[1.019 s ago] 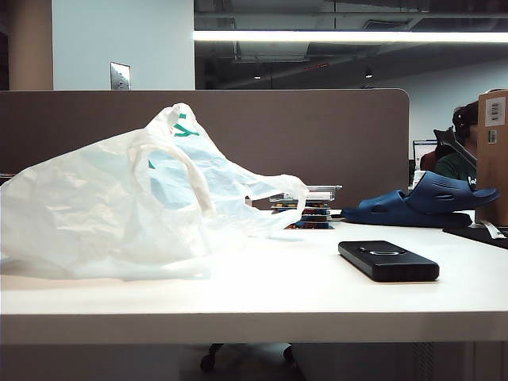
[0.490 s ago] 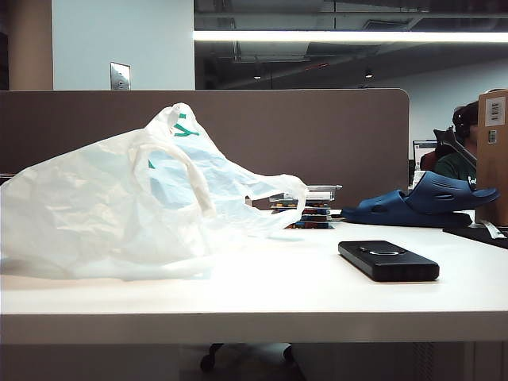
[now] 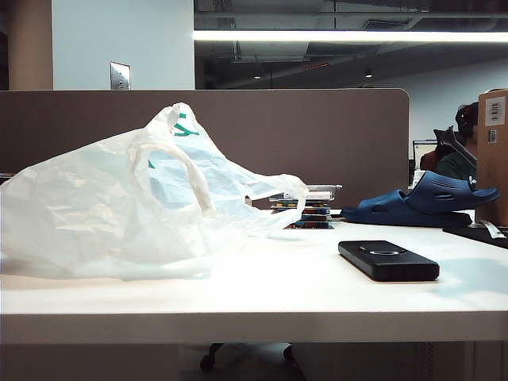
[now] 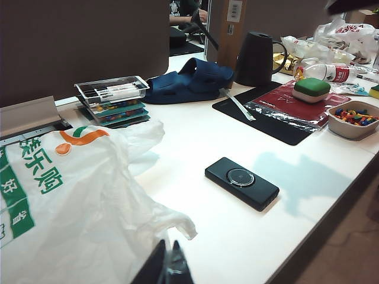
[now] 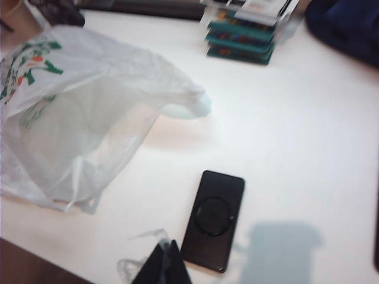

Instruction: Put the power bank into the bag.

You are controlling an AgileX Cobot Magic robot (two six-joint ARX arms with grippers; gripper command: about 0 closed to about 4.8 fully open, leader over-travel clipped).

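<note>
- The power bank (image 3: 388,260) lay flat on the white counter (image 3: 262,298), ring mark facing up, well clear of the bag's mouth and toward the right of the exterior view.
- The bag (image 3: 131,198) sat crumpled on the counter's left part, its loop handle standing up and green print showing near its peak; nothing was inside it that could be made out.
- The left gripper (image 4: 167,269) showed only as dark fingertips at the edge of its wrist view, pressed together and holding nothing, hanging over the bag's crinkled edge.
- The right gripper (image 5: 166,263) was likewise shut with a thin scrap of clear plastic caught at its tips, poised above the counter just beside the near end of the power bank.
- Neither gripper appeared in the exterior view.
- A blue clog (image 3: 425,202) rested at the back of the counter, behind the power bank.
- A stack of clear trays (image 4: 112,99) stood near the divider, between the bag and the clog.
- In the left wrist view, a black mat (image 4: 278,115) carried a red sheet and a green-topped block (image 4: 311,90); a bowl of coloured pieces (image 4: 354,118) sat beside it, and a dark jug (image 4: 256,59) stood behind.
</note>
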